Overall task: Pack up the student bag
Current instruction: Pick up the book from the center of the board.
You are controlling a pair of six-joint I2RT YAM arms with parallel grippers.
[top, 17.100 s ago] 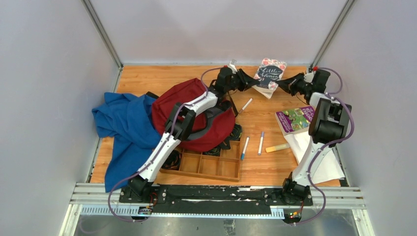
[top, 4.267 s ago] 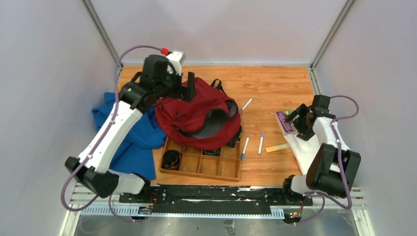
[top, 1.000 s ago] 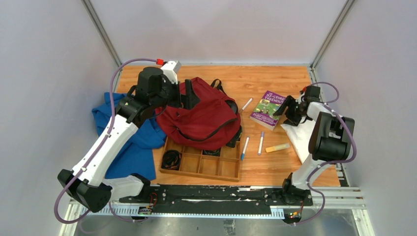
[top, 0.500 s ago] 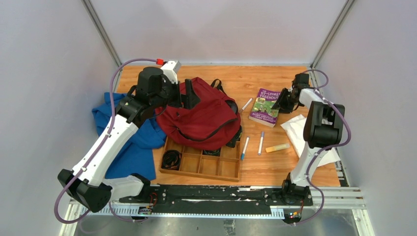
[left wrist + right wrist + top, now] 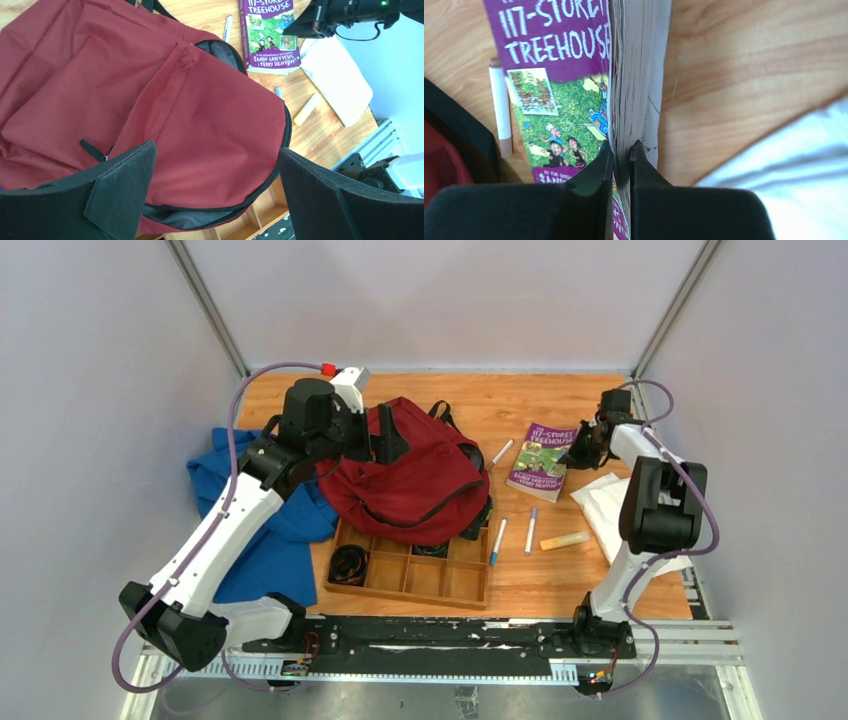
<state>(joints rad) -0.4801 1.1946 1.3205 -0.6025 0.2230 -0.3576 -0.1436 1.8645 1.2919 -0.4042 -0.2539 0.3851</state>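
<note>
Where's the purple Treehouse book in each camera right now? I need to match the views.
Top external: the purple book lies right of centre, at the tips of the right gripper.
Left wrist: the book is at the top edge, right of centre.
Right wrist: the book fills the upper left, its pages pinched.
Shared landmark: the white marker beside the book's cover shows in left wrist and right wrist too.

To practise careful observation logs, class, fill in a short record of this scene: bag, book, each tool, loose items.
bag: student bag, dark red, zip gaping, overlapping wooden tray
book: purple book, right of the bag
left tool: open, over the bag
right tool: shut on the book's page edge
loose: pens, yellow highlighter
</note>
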